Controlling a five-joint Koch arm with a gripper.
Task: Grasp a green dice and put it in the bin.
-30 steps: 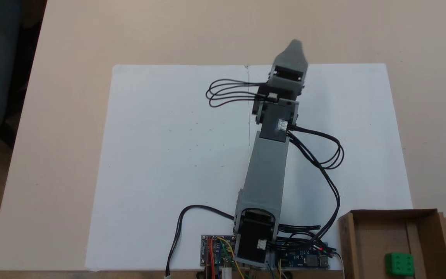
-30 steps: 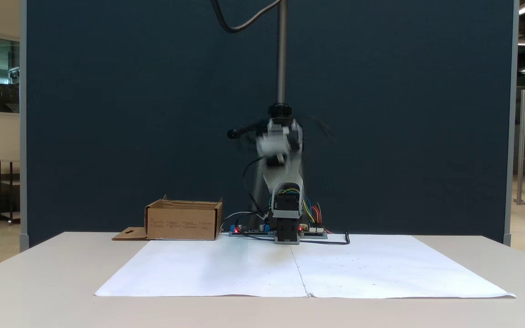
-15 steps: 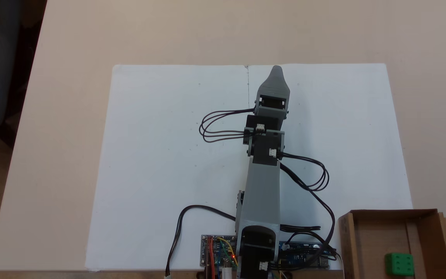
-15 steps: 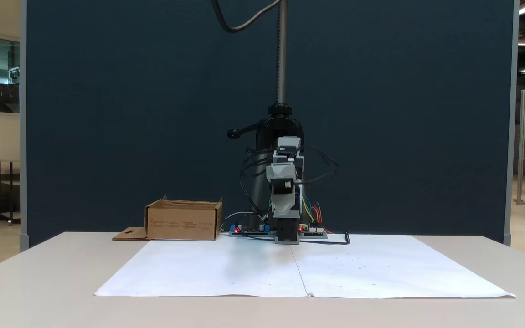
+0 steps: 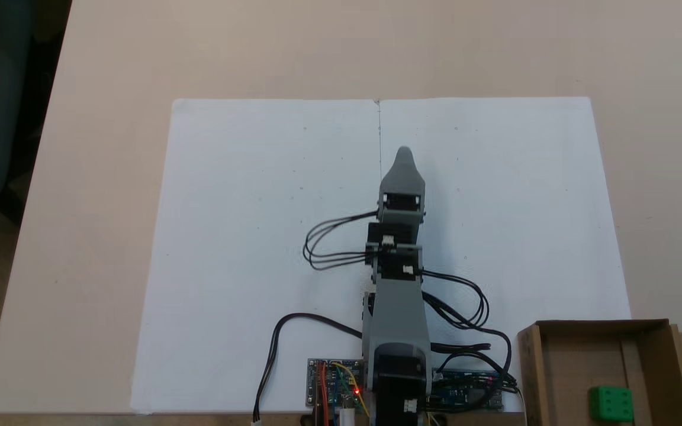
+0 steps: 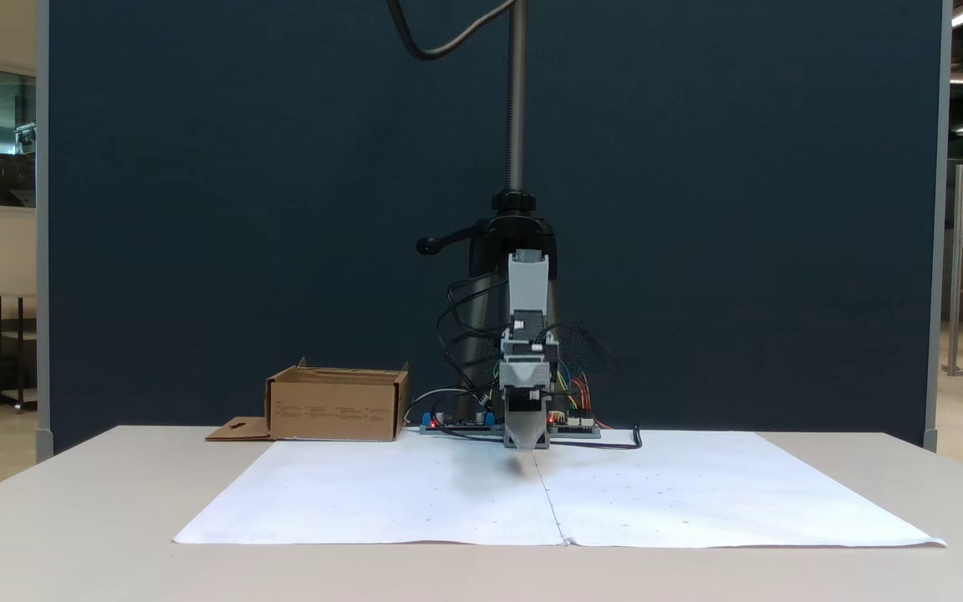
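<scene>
1. green dice (image 5: 611, 403) sits inside the bin (image 5: 566, 355), bottom right of a fixed view.
2. gripper (image 5: 404, 155) over white paper (image 5: 246, 236), well apart from bin; can't tell if open, one tip visible.

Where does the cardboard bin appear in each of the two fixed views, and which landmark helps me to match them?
Top-down fixed view: the bin sits at the bottom right corner, cut by the lower edge, with the green dice inside.
Front fixed view: the bin stands left of centre, at the back of the table.
Shared landmark: the white paper sheet; the bin is beside the corner nearest the arm's base.
</scene>
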